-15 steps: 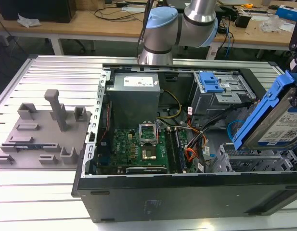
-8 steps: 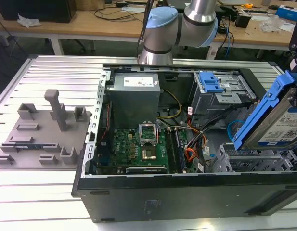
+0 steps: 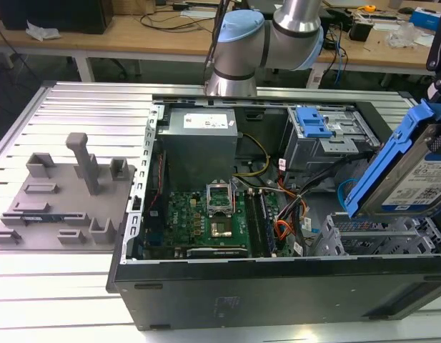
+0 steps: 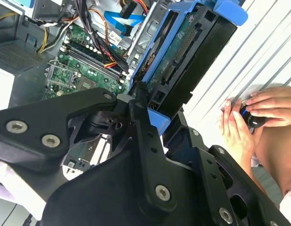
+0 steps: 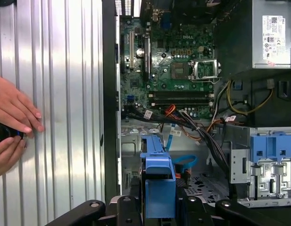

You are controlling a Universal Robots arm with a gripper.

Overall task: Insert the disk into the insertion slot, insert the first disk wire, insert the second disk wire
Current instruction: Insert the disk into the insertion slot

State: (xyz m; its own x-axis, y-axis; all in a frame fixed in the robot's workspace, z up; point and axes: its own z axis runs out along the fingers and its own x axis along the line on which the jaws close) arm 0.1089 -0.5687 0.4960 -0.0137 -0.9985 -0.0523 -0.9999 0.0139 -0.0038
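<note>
The disk (image 3: 413,175) sits in a blue plastic carrier and hangs tilted at the exterior view's right, over the open computer case. My gripper (image 4: 157,110) is shut on it, its black fingers (image 4: 140,113) clamping the carrier's sides; in the first wrist view the gripper (image 5: 159,214) holds the carrier (image 5: 158,181) from above. The insertion slot (image 3: 377,239), a low grey perforated cage, lies just under the disk and shows again behind the carrier (image 5: 202,181). A blue flat cable (image 5: 183,162) and a black and orange wire bundle (image 3: 284,225) lie loose beside the cage.
A taller grey bay with a blue latch (image 3: 313,121) stands behind the cage. The motherboard (image 3: 206,218) and power supply (image 3: 199,125) fill the case's other half. A grey fixture (image 3: 63,193) rests on the ribbed table. A person's hands (image 5: 13,117) lie on the table beside the case.
</note>
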